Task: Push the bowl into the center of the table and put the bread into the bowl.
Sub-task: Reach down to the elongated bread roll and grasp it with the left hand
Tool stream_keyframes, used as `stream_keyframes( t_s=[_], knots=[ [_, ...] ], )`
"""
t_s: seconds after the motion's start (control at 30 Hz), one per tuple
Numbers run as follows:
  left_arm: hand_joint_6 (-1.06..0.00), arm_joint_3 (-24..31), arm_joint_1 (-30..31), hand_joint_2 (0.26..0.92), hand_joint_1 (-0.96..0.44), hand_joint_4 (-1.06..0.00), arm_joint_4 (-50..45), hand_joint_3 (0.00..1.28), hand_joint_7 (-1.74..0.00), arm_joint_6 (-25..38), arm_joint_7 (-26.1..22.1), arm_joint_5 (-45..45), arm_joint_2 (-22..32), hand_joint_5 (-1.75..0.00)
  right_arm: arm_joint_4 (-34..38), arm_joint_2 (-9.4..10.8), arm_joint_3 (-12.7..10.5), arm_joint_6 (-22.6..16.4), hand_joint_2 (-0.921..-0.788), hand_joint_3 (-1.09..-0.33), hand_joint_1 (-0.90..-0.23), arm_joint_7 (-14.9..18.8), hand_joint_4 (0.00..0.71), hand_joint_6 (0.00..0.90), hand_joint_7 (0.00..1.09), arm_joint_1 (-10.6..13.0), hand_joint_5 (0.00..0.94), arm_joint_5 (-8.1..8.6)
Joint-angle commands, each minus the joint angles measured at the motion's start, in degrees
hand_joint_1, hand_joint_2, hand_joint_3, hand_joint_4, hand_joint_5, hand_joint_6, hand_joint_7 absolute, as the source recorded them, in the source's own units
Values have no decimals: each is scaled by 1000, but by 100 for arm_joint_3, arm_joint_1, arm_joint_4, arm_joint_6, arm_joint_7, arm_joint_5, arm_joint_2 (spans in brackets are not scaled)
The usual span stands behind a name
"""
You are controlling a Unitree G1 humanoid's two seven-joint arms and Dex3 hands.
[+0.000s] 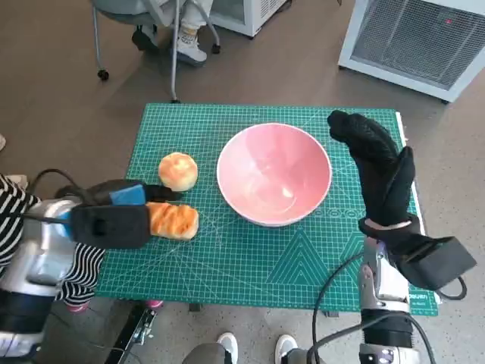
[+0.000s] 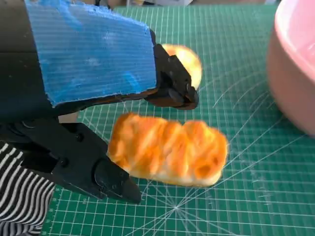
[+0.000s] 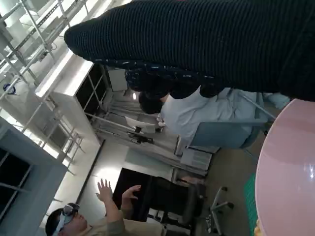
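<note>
A brown floor (image 1: 68, 45) is lying around the table, a white cabinet (image 1: 417, 42) standing at one corner. A person (image 1: 186, 23) is sitting on a wheeled chair (image 1: 114, 15). Metal shelving (image 3: 34, 29) is catching bright light.

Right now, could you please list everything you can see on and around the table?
bowl: one, pink, mid-mat
round bun: one, golden, left of the bowl
long bread: one, golden-orange, between the left hand's fingers
cutting mat: one, green, covering the table
chair: one, grey, beyond the table
white cabinets: two, one far right, one beyond the table
people: several, around the table
left hand: black, blue-taped, around the long bread
right hand: black glove, beside the bowl
</note>
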Motion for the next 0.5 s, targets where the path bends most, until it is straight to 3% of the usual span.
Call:
stream_keyframes(
  t_s=[0.03, 0.5],
  knots=[
    [-423, -282, -225, 757, -75, -299, 658, 3, 0, -197, 326, 285, -222, -4, -13, 5, 14, 90, -921, -755, -683, -21, 161, 99, 354, 150, 0, 3],
    [-453, -899, -712, 779, -76, -362, 2071, 11, -10, -451, 1221, 980, -738, -17, -121, -11, 11, 97, -921, -755, -678, -47, 161, 85, 384, 229, 2, -7]
  ],
)
